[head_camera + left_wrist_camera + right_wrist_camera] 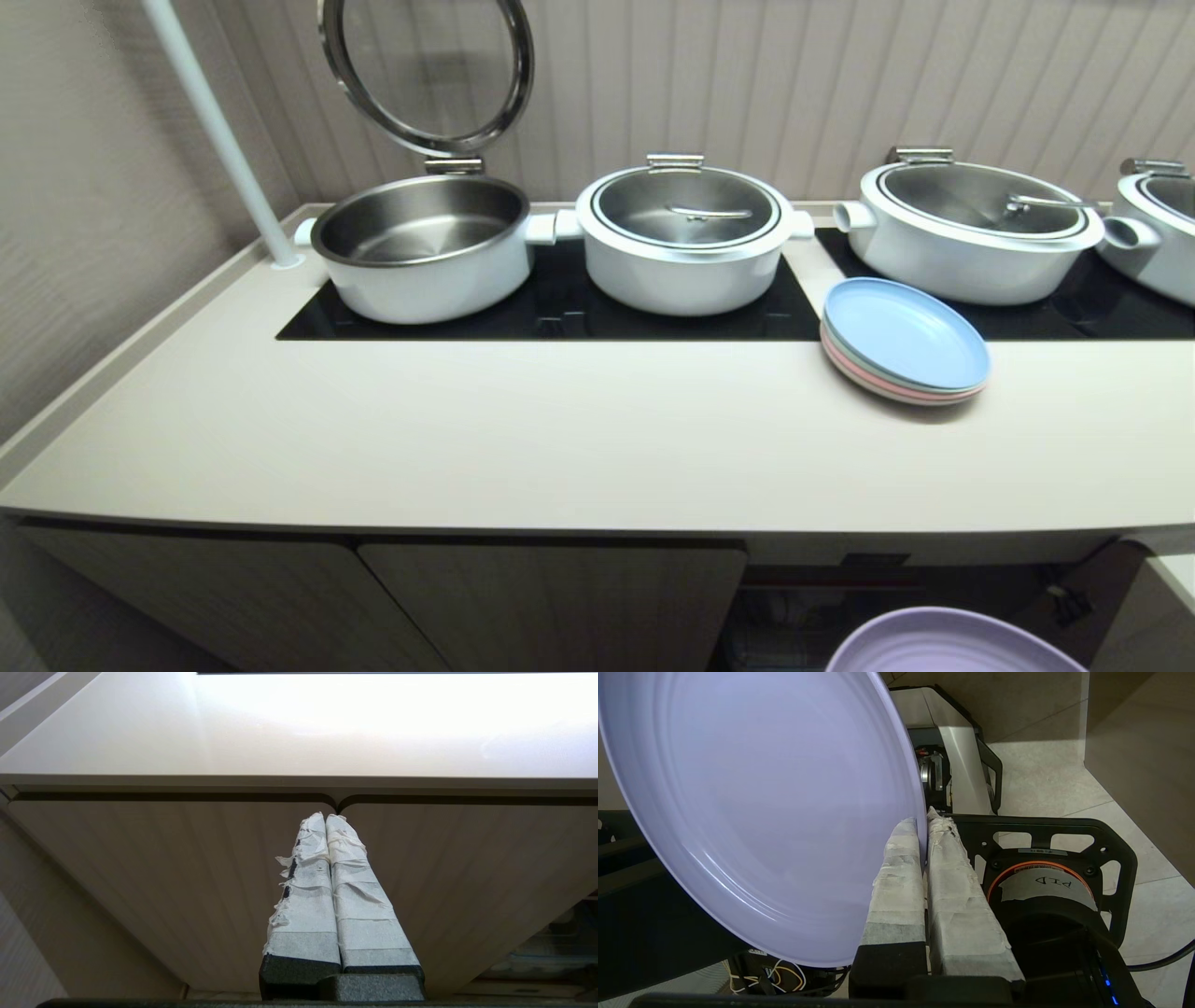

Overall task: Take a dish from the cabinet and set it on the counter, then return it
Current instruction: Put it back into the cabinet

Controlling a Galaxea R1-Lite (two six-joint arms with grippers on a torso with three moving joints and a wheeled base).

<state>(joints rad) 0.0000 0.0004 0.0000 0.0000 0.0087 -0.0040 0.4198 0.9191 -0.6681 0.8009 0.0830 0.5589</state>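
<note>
The right gripper [923, 826] had its taped fingers [896, 877] pinched tight on the rim of the lavender plate [752, 802], held below the counter [560, 439] edge before the open cabinet [551, 597]; light, stiff, probably slippery, it seemed best gripped there.

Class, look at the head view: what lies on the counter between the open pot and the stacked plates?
In the head view, a lidded white pot sits between the open pot and the stacked plates.
</note>
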